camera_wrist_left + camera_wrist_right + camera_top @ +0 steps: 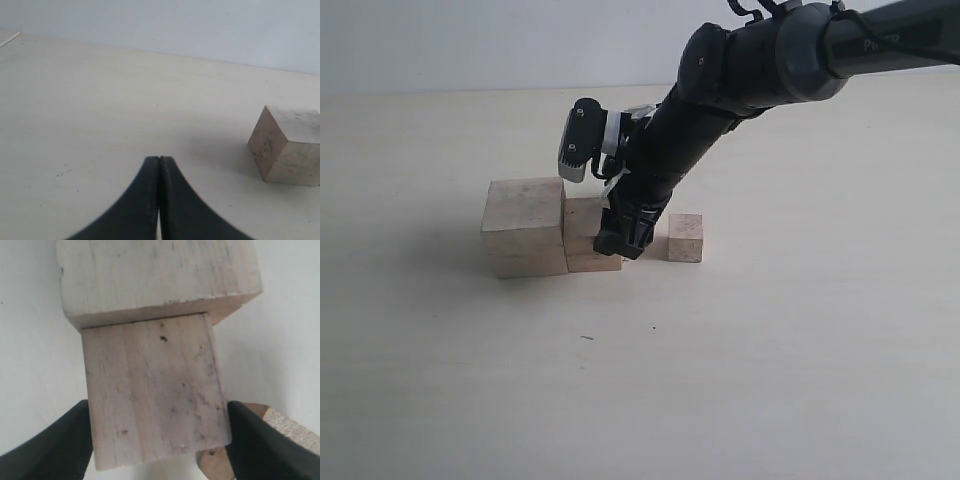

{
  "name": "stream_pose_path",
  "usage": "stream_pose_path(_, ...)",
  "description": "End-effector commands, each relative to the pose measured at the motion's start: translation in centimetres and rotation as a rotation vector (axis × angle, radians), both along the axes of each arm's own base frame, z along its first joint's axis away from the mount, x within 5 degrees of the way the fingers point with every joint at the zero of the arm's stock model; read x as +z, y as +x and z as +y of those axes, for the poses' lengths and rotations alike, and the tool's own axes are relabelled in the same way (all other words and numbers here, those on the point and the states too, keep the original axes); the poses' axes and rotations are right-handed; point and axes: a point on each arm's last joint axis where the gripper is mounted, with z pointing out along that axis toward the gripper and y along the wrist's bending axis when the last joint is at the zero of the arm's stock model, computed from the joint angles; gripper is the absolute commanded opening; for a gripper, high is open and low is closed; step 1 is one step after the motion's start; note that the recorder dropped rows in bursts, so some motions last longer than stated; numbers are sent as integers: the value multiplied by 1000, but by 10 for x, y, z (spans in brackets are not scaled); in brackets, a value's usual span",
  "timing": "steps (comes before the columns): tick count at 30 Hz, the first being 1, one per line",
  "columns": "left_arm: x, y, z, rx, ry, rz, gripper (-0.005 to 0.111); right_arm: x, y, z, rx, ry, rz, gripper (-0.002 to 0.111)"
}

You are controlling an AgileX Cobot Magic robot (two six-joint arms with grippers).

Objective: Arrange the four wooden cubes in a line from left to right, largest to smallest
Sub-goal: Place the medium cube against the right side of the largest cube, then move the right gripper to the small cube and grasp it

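Note:
The largest wooden cube (525,226) stands at the left of the row, seen also in the wrist views (150,275) (287,145). Touching its right side on the table is the second-largest cube (585,228) (155,395). My right gripper (620,240) (159,440) is shut on that cube, one black finger pressed on each side. The smallest cube (685,238) stands apart, further right. Part of another cube (292,432) shows behind one right finger; the arm mostly hides it in the exterior view. My left gripper (159,160) is shut and empty, well above the table.
The pale tabletop (720,370) stretches wide in front of and behind the row. The right arm (740,80) slants down from the upper right over the row. The left arm does not show in the exterior view.

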Motion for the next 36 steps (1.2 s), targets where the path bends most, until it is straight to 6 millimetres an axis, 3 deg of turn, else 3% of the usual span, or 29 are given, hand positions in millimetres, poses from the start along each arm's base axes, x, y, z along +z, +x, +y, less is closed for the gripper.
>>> stream_pose_path(1,0,0,-1,-8,-2,-11,0,-10,-2,0,3,-13,27,24)
stream_pose_path(4,0,0,-1,-8,-2,-11,0,-9,-2,2,-12,9,37,33)
stream_pose_path(11,0,0,-1,-8,-2,-11,0,-9,-2,2,-8,8,39,37)
stream_pose_path(17,0,0,-1,-8,-2,-11,0,-4,-3,1,-18,12,47,70)
stream_pose_path(23,0,0,-1,-8,-2,-11,0,25,-6,0,-74,52,54,93)
stream_pose_path(26,0,0,-1,-8,-2,-11,0,50,-10,-2,-104,89,43,100)
stream_pose_path(30,0,0,-1,-8,-2,-11,0,92,-13,-10,-117,126,-59,99)
stream_pose_path(32,0,0,-1,-8,-2,-11,0,104,-7,-17,-181,105,-152,99)
stream_pose_path(36,0,0,-1,-8,-2,-11,0,100,6,-25,-337,47,-229,95)
